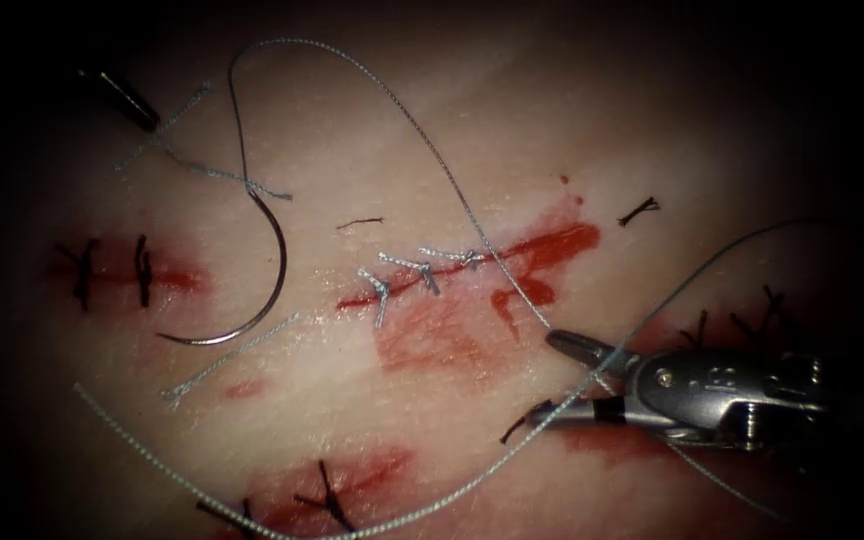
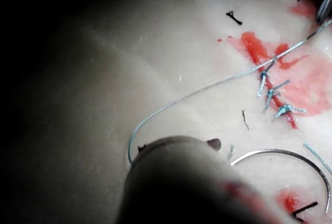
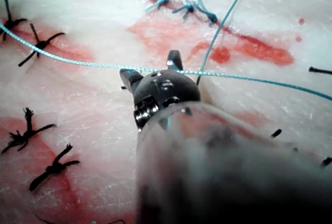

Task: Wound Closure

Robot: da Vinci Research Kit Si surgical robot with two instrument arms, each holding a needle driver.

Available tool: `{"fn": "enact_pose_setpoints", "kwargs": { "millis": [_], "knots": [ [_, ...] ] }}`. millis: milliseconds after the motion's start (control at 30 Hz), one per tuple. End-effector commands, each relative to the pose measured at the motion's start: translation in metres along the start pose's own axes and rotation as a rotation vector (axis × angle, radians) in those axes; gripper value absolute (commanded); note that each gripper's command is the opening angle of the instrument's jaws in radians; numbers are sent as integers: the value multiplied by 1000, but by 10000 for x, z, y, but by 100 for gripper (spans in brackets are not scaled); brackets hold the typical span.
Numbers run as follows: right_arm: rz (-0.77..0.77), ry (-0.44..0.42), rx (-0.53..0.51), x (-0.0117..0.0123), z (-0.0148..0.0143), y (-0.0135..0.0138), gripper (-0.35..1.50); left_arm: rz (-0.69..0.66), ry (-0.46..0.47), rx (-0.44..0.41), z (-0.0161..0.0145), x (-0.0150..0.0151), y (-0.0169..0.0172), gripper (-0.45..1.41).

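Right arm's steel needle driver (image 1: 570,375), jaws spread and empty astride pale blue braided thread (image 1: 642,322); curved steel needle (image 1: 270,262) loose on tissue (image 1: 372,150), left of the cut (image 1: 472,262).

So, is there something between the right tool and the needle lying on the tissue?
Yes. The needle lies free on the tissue, left of the cut. The right tool, jaws open and holding nothing, is right of it. Between them lie the stitched cut and a strand of thread. The left tool is beyond the needle.

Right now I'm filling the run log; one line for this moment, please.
needle: lying free on tissue, left of cut | right tool: open, thread between jaws | left tool: jaws unclear
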Motion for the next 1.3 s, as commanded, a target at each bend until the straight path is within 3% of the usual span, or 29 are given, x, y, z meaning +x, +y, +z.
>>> {"fn": "enact_pose_setpoints", "kwargs": {
  "millis": [33,100,133,233,267,367,467,567,600,633,667,733,767,800,833,867,900,967,1000,1033,1067,1100,1200,1300],
  "knots": [
    [-5,-124,-21,-9,-4,-1,131,9,75,7,1,15,2,93],
    [24,-259,-47,-17,-14,-2,130,-8,121,25,0,22,8,91],
    [32,-393,-66,-22,-25,-4,126,-31,144,53,2,27,15,91],
    [61,-542,-24,-24,-46,-8,120,-49,147,48,8,31,22,93],
    [163,-591,20,-23,-58,-11,118,-57,147,38,11,31,24,93],
    [263,-609,53,-3,-75,-11,118,-71,145,44,15,27,23,93],
    [282,-600,206,20,-84,-6,125,-73,146,41,18,25,21,93],
    [90,-496,378,52,-86,4,126,-70,148,37,21,22,22,93],
    [-29,-357,457,71,-85,11,111,-67,150,32,25,18,24,91],
    [-58,-292,462,77,-84,14,111,-66,151,33,27,17,25,91],
    [-107,-124,390,89,-81,21,105,-65,153,41,35,14,28,91],
    [-124,29,285,98,-76,30,99,-62,156,31,44,13,30,91],
    [-103,109,167,105,-69,40,84,-66,160,22,53,13,34,86],
    [-84,136,91,108,-63,47,86,-89,162,23,61,12,37,84],
    [-72,144,35,109,-59,51,105,-100,164,24,67,13,40,83],
    [-53,156,-58,103,-49,57,147,-110,168,25,82,13,46,76],
    [-74,165,-141,97,-41,59,147,-121,171,30,94,13,51,71],
    [-1,218,-147,84,-29,63,147,-135,176,41,120,14,61,46],
    [40,240,-107,80,-24,65,142,-167,180,41,132,12,67,21],
    [250,267,15,75,-17,73,54,-220,193,25,156,8,77,-25],
    [307,260,57,74,-14,79,-11,-233,202,-4,173,5,83,-45],
    [302,259,69,72,-9,88,-35,-207,209,-46,197,4,88,-45],
    [339,314,-113,74,0,105,-35,-91,254,-156,234,5,96,-45],
    [365,325,-140,70,4,112,-35,-46,310,-141,248,10,101,-45]
  ]
}}
